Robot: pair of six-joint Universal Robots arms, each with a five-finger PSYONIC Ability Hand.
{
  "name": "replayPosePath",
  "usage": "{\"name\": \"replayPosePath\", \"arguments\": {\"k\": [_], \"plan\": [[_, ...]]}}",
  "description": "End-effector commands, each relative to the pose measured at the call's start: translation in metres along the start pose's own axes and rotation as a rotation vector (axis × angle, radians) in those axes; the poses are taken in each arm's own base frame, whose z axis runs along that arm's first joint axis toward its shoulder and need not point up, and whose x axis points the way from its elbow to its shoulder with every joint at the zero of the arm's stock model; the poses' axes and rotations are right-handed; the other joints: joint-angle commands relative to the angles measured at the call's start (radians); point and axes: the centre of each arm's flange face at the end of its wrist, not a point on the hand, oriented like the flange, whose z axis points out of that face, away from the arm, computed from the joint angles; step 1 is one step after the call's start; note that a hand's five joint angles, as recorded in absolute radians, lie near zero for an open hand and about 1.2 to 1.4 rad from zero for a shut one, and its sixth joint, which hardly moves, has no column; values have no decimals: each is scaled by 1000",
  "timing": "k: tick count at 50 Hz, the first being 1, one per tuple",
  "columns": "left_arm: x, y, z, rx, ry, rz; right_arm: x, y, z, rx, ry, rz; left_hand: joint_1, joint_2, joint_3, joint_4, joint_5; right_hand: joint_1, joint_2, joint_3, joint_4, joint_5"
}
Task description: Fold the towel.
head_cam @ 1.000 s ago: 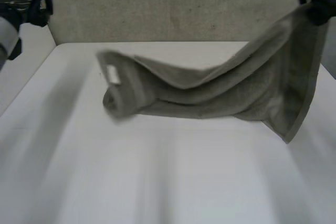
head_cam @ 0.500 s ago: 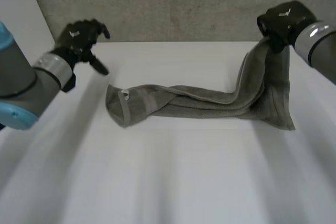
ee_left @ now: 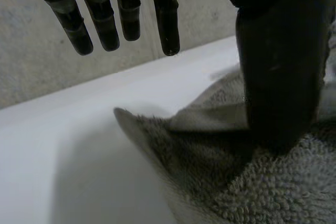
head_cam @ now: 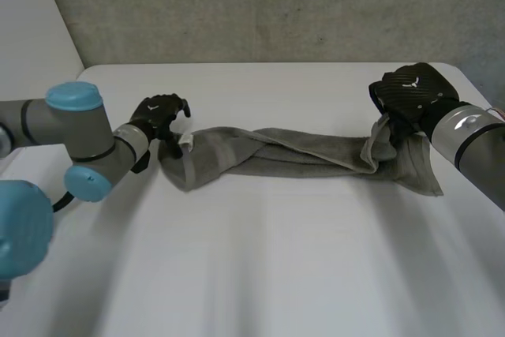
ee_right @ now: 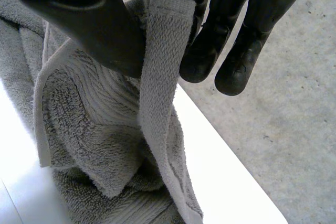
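Grey terry towel (head_cam: pixel 292 151) lay bunched into a long, rope-like strip across the far half of the white desk (head_cam: pixel 252 266), running from the left hand (head_cam: pixel 162 118) to the right hand (head_cam: pixel 410 99). Nearly its whole length rested on the desk. Only the right end rose a short way, up into the right hand.

Left end: wider and flatter, with a small white tag (head_cam: pixel 187 141) just beside the left hand, which sat at that end's far corner. In the left wrist view the fingers (ee_left: pixel 76 30) were straight and released. They hung above bare desk beyond the towel's pointed corner, apart from the cloth. The thumb (ee_left: pixel 278 77) stood over the towel's pile; contact could not be confirmed. Nothing was clasped.

Right end: the right hand was grasping the towel. The right wrist view showed the woven hem band (ee_right: pixel 160 51) pinched between that hand's thumb (ee_right: pixel 89 24) and its curled fingers (ee_right: pixel 210 51). The band hung down from the pinch, and the rest of the cloth fell in loose folds below the palm onto the desk. In the head view a flat flap of the towel spread on the desk on the near side of that hand.

Concrete wall (head_cam: pixel 260 5) stood behind the desk's far edge.
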Motion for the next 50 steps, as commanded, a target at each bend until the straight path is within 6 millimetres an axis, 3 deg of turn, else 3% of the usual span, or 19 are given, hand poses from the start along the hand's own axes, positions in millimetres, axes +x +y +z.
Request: {"name": "replayPosePath", "arguments": {"k": [1, 16, 21, 23, 32, 33, 35, 43, 45, 46, 48, 49, 50], "plan": [[-4, 11, 14, -20, -27, 12, -2, 1, 0, -2, -4, 2, -25, -27, -36, -36, -4, 79, 65, 68, 63, 61], [13, 7, 12, -21, -6, 71, -5, 8, 2, -21, -14, -2, 4, 3, -7, -6, 25, 79, 65, 68, 63, 61], [21, 8, 11, -26, 14, 75, -6, 9, 2, -23, -16, -1, 292, 291, 281, 281, 313, 79, 65, 68, 63, 61], [31, 9, 9, -36, 33, 76, -6, 9, 2, -24, -16, 0, 534, 533, 523, 523, 555, 79, 65, 68, 63, 61], [50, 9, -2, -70, 76, 77, -9, 13, 4, -32, -23, 1, 862, 860, 850, 851, 883, 79, 65, 68, 63, 61], [53, 10, -4, -79, 81, 77, -9, 13, 4, -33, -24, 1, 1030, 1029, 1019, 1019, 1051, 79, 65, 68, 63, 61], [55, 7, -8, -80, 84, 78, -10, 14, 4, -35, -27, 1, 1096, 1095, 1085, 1085, 1117, 79, 65, 68, 63, 61], [66, -22, -39, -88, 97, 78, -11, 12, 3, -32, -30, 0, 1096, 1095, 1085, 1085, 1117, 79, 65, 68, 63, 61], [65, -35, -63, -102, 93, 73, -11, 12, 2, -29, -32, 0, 1096, 1095, 1085, 1085, 1117, 79, 65, 68, 63, 61], [65, -35, -63, -102, 93, 73, -11, 11, 2, -29, -32, 0, 1096, 1095, 1085, 1085, 1117, 79, 65, 68, 63, 61], [68, -43, -92, -108, 105, 68, -11, 11, 2, -27, -32, -1, 1096, 1095, 1085, 1085, 1117, 79, 65, 68, 63, 61], [68, -43, -92, -108, 105, 68, -12, 12, 1, -29, -34, 0, 1096, 1095, 1085, 1085, 1117, 79, 65, 68, 63, 61], [72, -45, -105, -101, 126, 68, -12, 12, 1, -29, -34, 0, 1096, 1095, 1085, 1085, 1117, 79, 65, 68, 63, 61]]}}
